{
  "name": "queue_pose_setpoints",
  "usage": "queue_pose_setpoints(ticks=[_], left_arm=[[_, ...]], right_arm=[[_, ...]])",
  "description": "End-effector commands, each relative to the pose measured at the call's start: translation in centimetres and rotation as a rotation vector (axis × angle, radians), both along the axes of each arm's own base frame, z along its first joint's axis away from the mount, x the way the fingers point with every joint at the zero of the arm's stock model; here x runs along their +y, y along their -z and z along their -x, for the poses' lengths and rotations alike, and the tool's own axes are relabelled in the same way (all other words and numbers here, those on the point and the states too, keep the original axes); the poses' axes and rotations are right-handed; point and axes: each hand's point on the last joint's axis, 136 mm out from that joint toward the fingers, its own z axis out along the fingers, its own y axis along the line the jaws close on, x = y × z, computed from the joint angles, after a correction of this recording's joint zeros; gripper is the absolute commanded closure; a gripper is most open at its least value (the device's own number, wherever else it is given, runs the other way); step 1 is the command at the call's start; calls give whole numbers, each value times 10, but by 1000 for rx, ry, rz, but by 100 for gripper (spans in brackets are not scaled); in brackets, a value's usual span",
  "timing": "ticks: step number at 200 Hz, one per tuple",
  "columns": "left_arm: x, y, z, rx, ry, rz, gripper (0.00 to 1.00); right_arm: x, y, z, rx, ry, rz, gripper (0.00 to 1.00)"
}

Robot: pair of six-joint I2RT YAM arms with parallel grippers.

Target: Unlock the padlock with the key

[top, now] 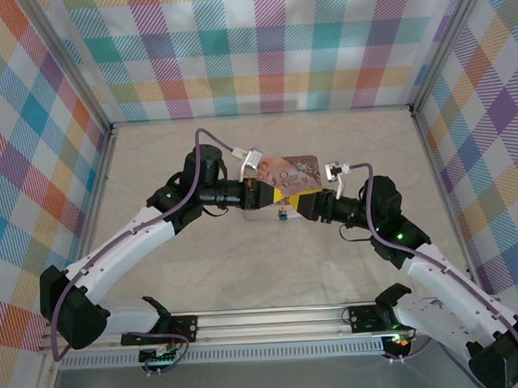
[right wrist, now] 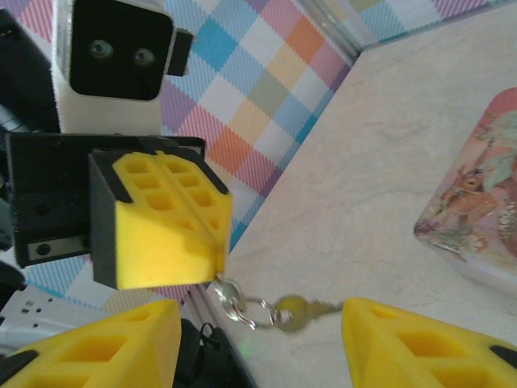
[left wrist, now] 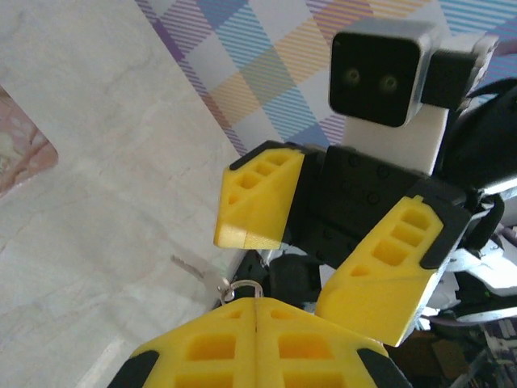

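Left hand (left wrist: 257, 301): fingers pressed fully together, and you pinch one key on the ring (right wrist: 232, 297) right at the tips. It holds nothing else.
Other key: dangles from that ring with the blade pointing toward your right hand. It looks lifted off the desk (top: 202, 274). No finger is on that key itself, and it is not in any lock.
Padlock (top: 282, 214): a tiny bluish speck in the top view, just below where your two hands meet and near the tin's near edge. It is too small to tell whether the shackle is closed, or whether it lies flat.
Right hand (right wrist: 260, 323): fingers roughly half apart, one on each side of the hanging key. They touch nothing and hold nothing.
Tin (top: 308, 166): pink picture tin just behind both hands. It is not part of the job.
Done so far: you have the keys under control, still high above the padlock.
Left to do: steady the key or the padlock with your right hand, line the blade up with the keyhole, insert, turn, and pop the shackle.
Progress: early, as I judge it. The actual unlocking has not yet begun.
Risk: the hanging key swings loose on the ring, so aiming the blade will be fiddly.
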Motion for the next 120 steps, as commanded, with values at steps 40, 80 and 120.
queue_pose_setpoints(ticks=[40,80,120], left_arm=[[-5,-16,22,-33,97,40,100],[-4,-15,22,-39,91,43,100],[-2,-16,20,-54,68,42,100]], right_arm=[[16,-23,9,-49,-138,-66,55],[18,-25,11,-54,-153,-72,68],[17,-22,15,-45,-164,-68,71]])
